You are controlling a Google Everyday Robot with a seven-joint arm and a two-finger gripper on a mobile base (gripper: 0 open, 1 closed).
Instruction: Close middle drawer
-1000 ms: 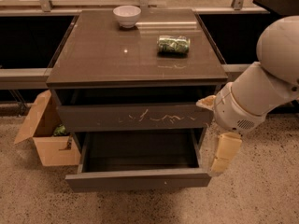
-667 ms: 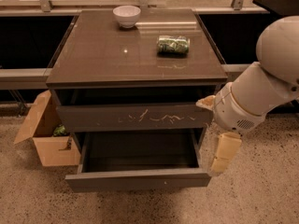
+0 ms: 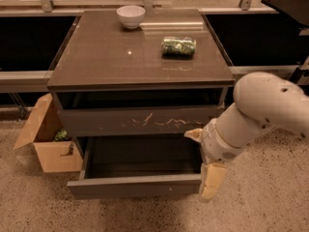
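Note:
The middle drawer (image 3: 135,186) is pulled far out of the dark grey-brown cabinet, its plain front low in the view with a tiny white speck right of centre. Its inside looks empty. My gripper (image 3: 211,180) hangs down from the white arm (image 3: 260,110) at the right end of that drawer front, at or just in front of its right corner. Above it, the drawer front with white scratches (image 3: 145,121) stands slightly out.
A white bowl (image 3: 131,16) and a green can (image 3: 178,47) lie on the cabinet top (image 3: 120,57). An open cardboard box (image 3: 46,141) stands on the floor left of the cabinet. Speckled floor lies in front and to the right.
My arm has swung left and down, bringing the gripper from beside the cabinet's right side to the right end of the open drawer front. The drawer has not visibly moved.

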